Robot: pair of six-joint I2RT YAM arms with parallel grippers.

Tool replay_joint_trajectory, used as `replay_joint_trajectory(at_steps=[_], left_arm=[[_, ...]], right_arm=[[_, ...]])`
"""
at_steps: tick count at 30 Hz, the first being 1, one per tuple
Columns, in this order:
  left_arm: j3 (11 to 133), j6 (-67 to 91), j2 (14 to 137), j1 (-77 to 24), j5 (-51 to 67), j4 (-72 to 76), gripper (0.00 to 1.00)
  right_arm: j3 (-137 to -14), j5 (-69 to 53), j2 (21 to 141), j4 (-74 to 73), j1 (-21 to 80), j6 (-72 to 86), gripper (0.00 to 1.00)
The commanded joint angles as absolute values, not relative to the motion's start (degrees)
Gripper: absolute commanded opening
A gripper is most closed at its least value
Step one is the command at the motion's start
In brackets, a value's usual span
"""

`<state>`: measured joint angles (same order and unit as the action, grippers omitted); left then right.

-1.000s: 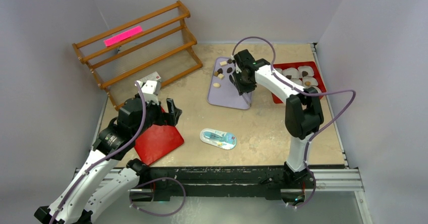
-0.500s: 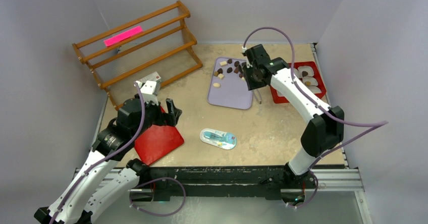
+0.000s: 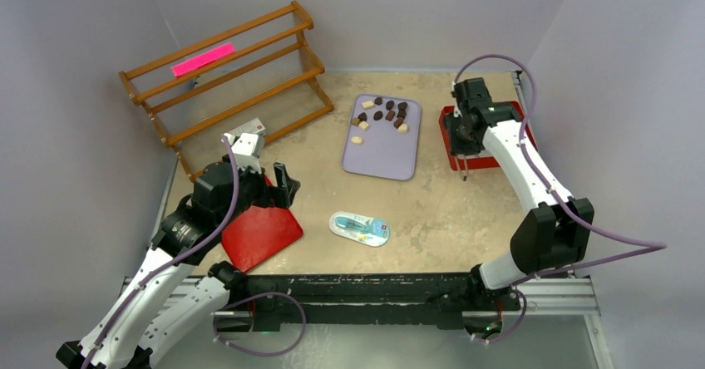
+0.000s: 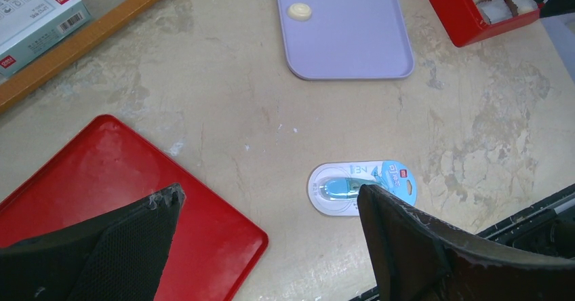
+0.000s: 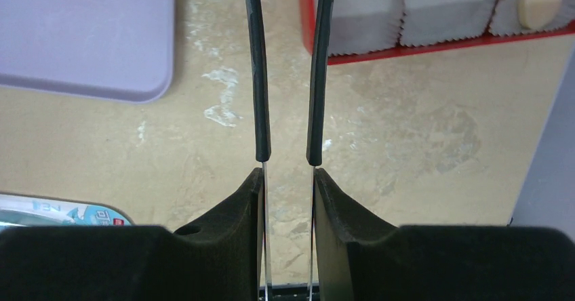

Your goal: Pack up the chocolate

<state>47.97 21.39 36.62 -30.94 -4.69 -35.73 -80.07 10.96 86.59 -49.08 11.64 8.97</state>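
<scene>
Several dark and cream chocolate pieces (image 3: 381, 113) lie at the far end of a lilac tray (image 3: 378, 153); some show in the left wrist view (image 4: 299, 10). My right gripper (image 3: 460, 146) is shut on thin black-tipped tongs (image 5: 258, 77) and hangs over the left edge of a red box (image 3: 450, 124). The box holds white paper cups (image 5: 441, 9), and one cup holds a cream piece (image 5: 539, 4). The tong tips are out of the right wrist view, so I cannot tell if they hold a piece. My left gripper (image 4: 268, 196) is open and empty above a red lid (image 4: 122, 172).
A blue-and-white oval packet (image 3: 359, 228) lies on the table near the front middle. A wooden rack (image 3: 224, 70) stands at the back left with a small white box (image 3: 245, 128) beside it. Grey walls close in the table on both sides.
My right arm has swung right with the tongs, from over the chocolate on the lilac tray to the red box. The left arm has not moved.
</scene>
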Motion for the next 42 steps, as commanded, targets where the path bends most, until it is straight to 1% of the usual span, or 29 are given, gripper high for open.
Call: replay_joint_trajectory(at_steps=[1,17,22,29,42], left_arm=[[48.4,20.83,36.62,-31.29,-3.96,-34.63,1.0],[48.36,20.74,36.76,-31.29,-3.13,-34.37,1.0],[48.35,20.74,36.65,-31.26,-3.19,-34.34,1.0],[48.35,20.74,36.56,-31.25,-3.4,-34.45,1.0],[48.34,20.74,36.55,-31.26,-3.63,-34.5,1.0]], right_arm=[[-78.95,10.06,84.0,-51.35,8.21,8.88,0.25],[-75.96,8.6,83.76,-52.92,-2.71,7.62,0.28],[-76.15,5.42,85.41,-51.16,-5.68,6.7,0.29],[-76.22,6.06,87.97,-51.21,-7.61,6.08,0.29],[-75.26,6.22,90.32,-50.03,-9.49,5.14,0.35]])
